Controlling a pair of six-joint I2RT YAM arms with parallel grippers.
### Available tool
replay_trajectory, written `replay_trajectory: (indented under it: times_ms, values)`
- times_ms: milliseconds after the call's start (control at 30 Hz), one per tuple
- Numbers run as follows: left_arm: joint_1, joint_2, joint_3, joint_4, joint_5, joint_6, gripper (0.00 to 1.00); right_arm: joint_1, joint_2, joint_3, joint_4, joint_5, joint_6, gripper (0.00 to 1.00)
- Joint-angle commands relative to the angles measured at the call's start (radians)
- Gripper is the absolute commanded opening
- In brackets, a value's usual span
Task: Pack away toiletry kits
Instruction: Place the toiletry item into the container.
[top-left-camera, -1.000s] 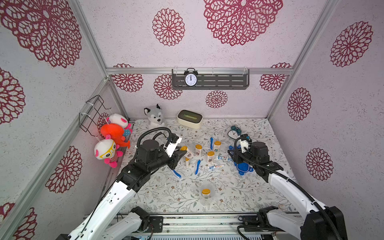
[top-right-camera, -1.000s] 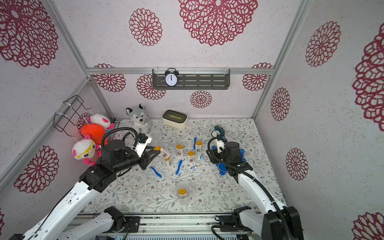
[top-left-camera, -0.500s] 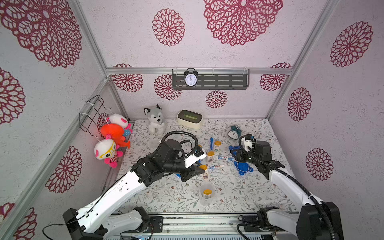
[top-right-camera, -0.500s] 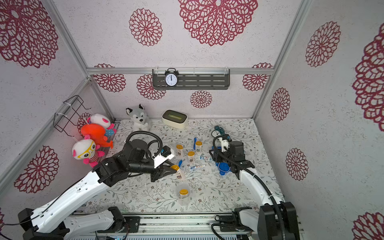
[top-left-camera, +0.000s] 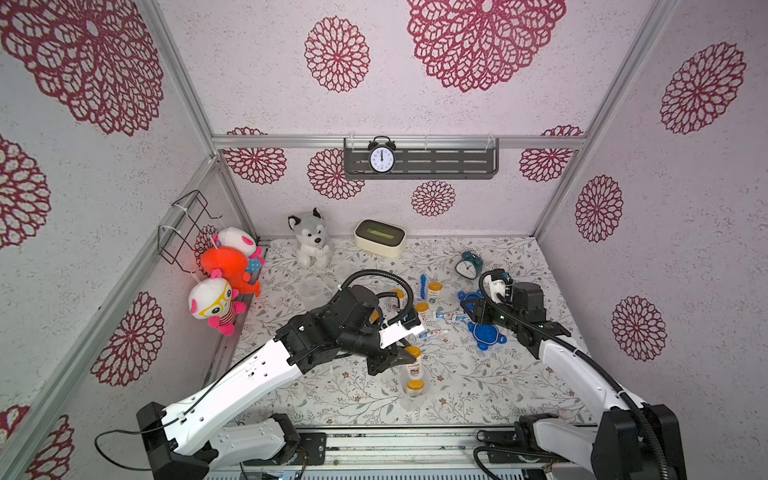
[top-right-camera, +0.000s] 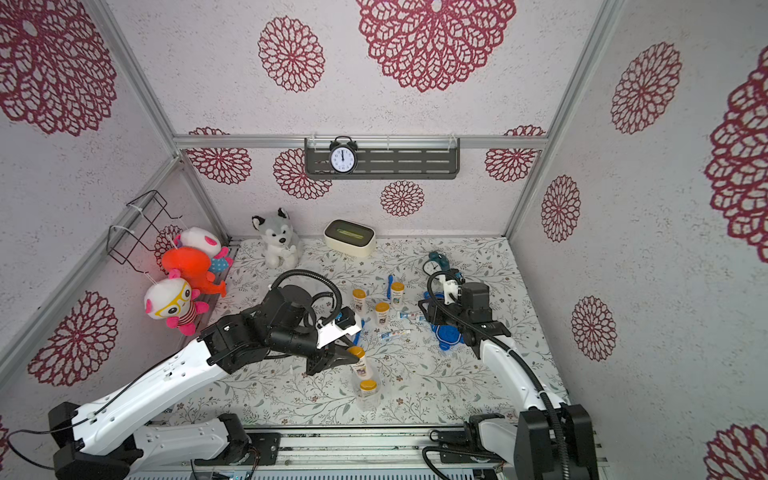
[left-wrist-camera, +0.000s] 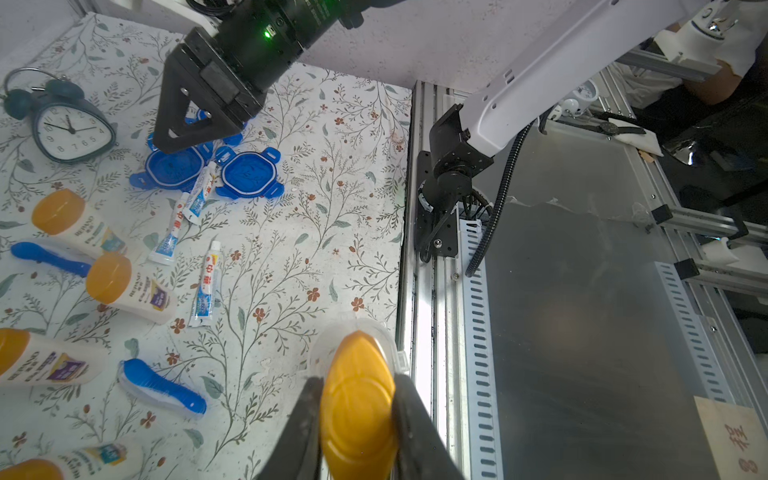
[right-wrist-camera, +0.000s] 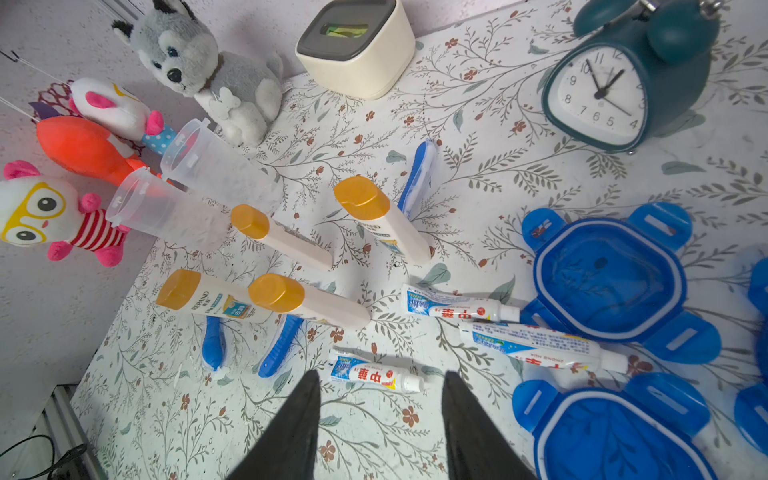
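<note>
My left gripper (left-wrist-camera: 356, 379) is shut on the yellow-orange cap of a white bottle (top-left-camera: 413, 362). It holds the bottle upright just over a clear cup (top-left-camera: 412, 402) near the table's front edge. That cup has another capped bottle (top-left-camera: 415, 386) in it. My right gripper (right-wrist-camera: 381, 376) is open, hovering over a small toothpaste tube (right-wrist-camera: 376, 375) beside the blue tabbed lids (right-wrist-camera: 602, 278). More bottles (right-wrist-camera: 276, 293), blue toothbrushes (right-wrist-camera: 280, 345), tubes (right-wrist-camera: 540, 345) and two empty clear cups (right-wrist-camera: 208, 166) stand or lie mid-table.
A teal alarm clock (right-wrist-camera: 615, 91) stands close behind the lids. A cream tissue box (right-wrist-camera: 357, 45) and a husky plush (right-wrist-camera: 208, 62) sit at the back wall. Plush toys (top-left-camera: 224, 266) hang on the left wall. The metal rail (left-wrist-camera: 419, 249) runs along the table's front edge.
My left arm has carried the bottle from the cluster at mid-left to the front cup. The right gripper has barely shifted and stays open.
</note>
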Motion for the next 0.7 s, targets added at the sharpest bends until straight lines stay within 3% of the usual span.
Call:
replay_trajectory:
  times_ms: [0, 333, 667]
  values:
    - [-0.025, -0.015, 0.015, 0.018, 0.003, 0.012, 0.23, -0.006, -0.017, -0.011, 0.026, -0.024, 0.008, 0.49]
    - [-0.050, 0.011, -0.002, 0.014, -0.057, -0.004, 0.22, -0.007, -0.034, -0.027, 0.028, -0.034, 0.009, 0.49]
    - [-0.052, 0.021, -0.023, 0.027, -0.036, -0.014, 0.20, -0.007, -0.043, -0.040, 0.029, -0.032, 0.008, 0.49]
